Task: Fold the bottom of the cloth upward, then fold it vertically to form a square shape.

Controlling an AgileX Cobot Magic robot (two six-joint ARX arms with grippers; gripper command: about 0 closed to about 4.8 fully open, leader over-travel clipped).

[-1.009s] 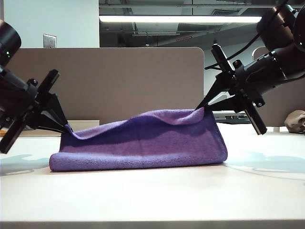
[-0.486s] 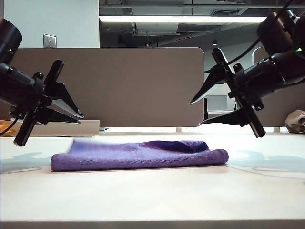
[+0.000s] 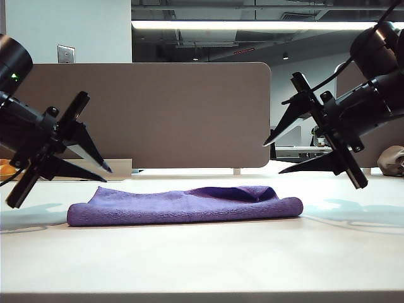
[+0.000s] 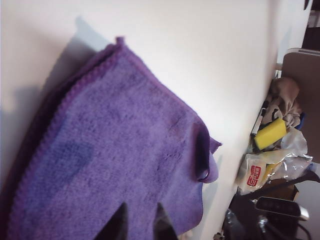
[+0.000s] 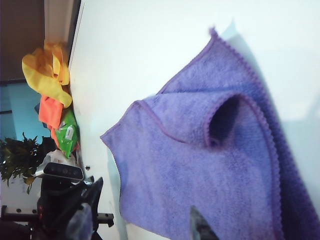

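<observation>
**first fold down, loose corner waiting to spoil the second**

lying flat near the table's front middle: the cloth, folded once, both layers resting on the pale top. curled up at its right end, a corner flap with a dark pocket under it. likely trouble from here: pinching only 1 layer at that curl, dragging the top layer askew and ending in a lopsided shape rather than a square; likewise hems not lining up if the 2 sides get lifted unevenly.

above the cloth's left end, clear of it: left gripper, jaws parted a little, holding nothing. above the right end, also clear: right gripper, jaws spread wide, empty.

smooth, pale, matte tabletop, offering little friction against sliding fabric. behind, a beige partition; at the far right edge a brownish-grey lump. farther back, open office ceiling with a strip light.
</observation>
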